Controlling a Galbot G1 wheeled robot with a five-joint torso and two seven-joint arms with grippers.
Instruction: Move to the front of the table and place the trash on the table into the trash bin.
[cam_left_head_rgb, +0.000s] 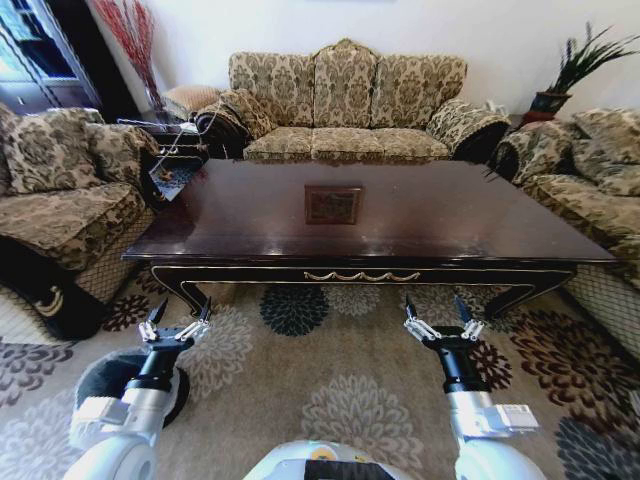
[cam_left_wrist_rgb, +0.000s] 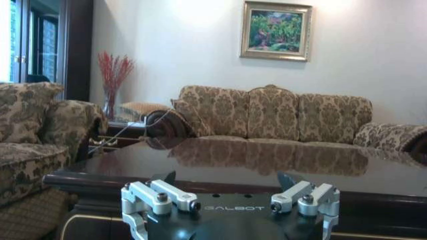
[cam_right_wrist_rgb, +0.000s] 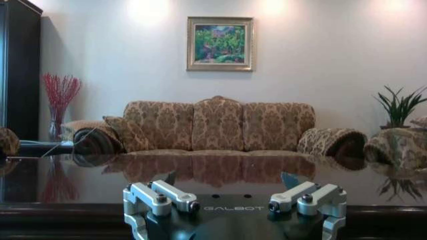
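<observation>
Head view, as I log it: dark coffee table (cam_left_head_rgb: 420, 215) ahead, sofa (cam_left_head_rgb: 345, 95) behind. Left gripper (cam_left_head_rgb: 178, 318) and right gripper (cam_left_head_rgb: 438, 314) hover before its near edge, jaws wide, holding nothing.

Count, head view: one dark glossy surface (cam_left_head_rgb: 420, 215) with one square inlay (cam_left_head_rgb: 333, 204) at centre. Three floral sofas: one behind (cam_left_head_rgb: 345, 100), one on the left (cam_left_head_rgb: 60, 190), one on the right (cam_left_head_rgb: 590, 170). One potted plant (cam_left_head_rgb: 565, 75). One framed painting (cam_right_wrist_rgb: 219, 43). Two end effectors: left (cam_left_head_rgb: 178, 318), right (cam_left_head_rgb: 440, 312).
</observation>
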